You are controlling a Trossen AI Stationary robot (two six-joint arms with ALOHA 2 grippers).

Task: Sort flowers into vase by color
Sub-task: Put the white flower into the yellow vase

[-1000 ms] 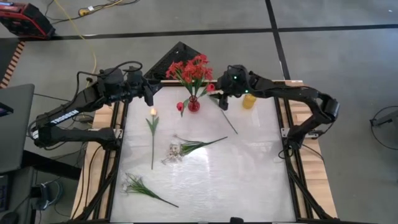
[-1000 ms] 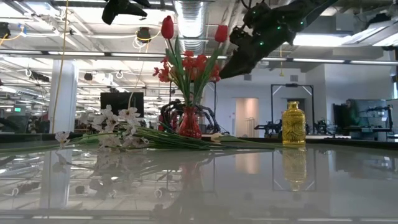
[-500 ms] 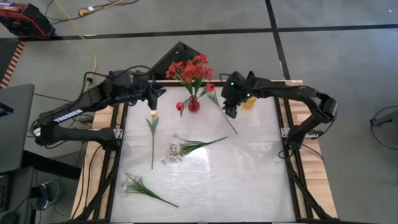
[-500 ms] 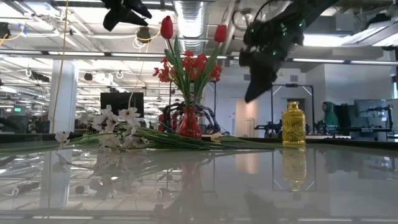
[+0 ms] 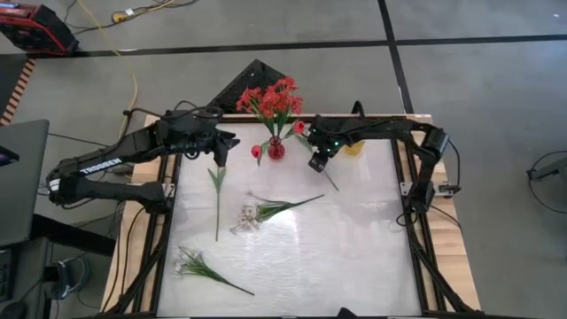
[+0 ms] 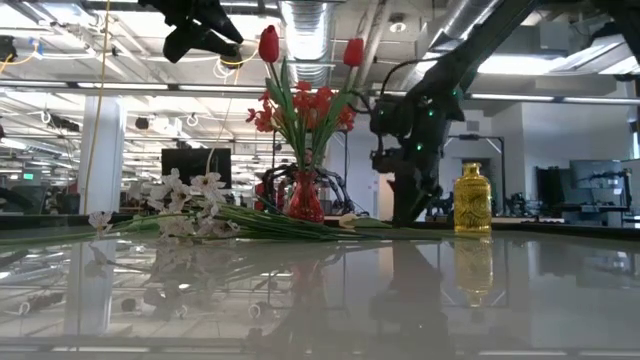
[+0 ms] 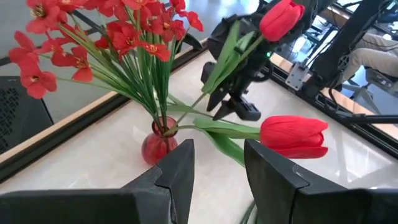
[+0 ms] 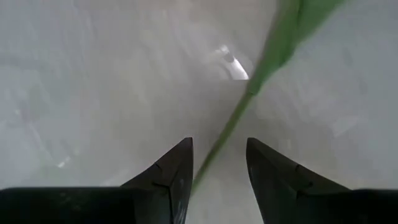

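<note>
A red vase (image 5: 276,149) holds red blossom clusters and two red tulips (image 7: 292,137). A thin green stem (image 5: 332,180) lies on the table between it and a yellow vase (image 6: 473,200); I cannot make out its head. My right gripper (image 5: 315,164) points down over this stem, low to the table in the low view (image 6: 405,205). It is open, with a finger on either side of the stem (image 8: 249,93). My left gripper (image 5: 232,143) is open and hovers high, left of the red vase (image 7: 158,144). A cream-peach tulip (image 5: 217,208) and two white sprays (image 5: 252,213) (image 5: 190,261) lie flat.
The yellow vase (image 5: 354,146) stands close beside my right arm. The red bouquet (image 5: 275,102) spreads wide above its vase, between the two grippers. Wooden rails (image 5: 403,190) edge the table. Bare tabletop (image 5: 354,257) lies toward the near right.
My right gripper has come down from beside the bouquet toward the table and tipped to point downward, ending low over the lying stem. My left gripper has moved right, toward the red vase, staying high. The flowers have not moved.
</note>
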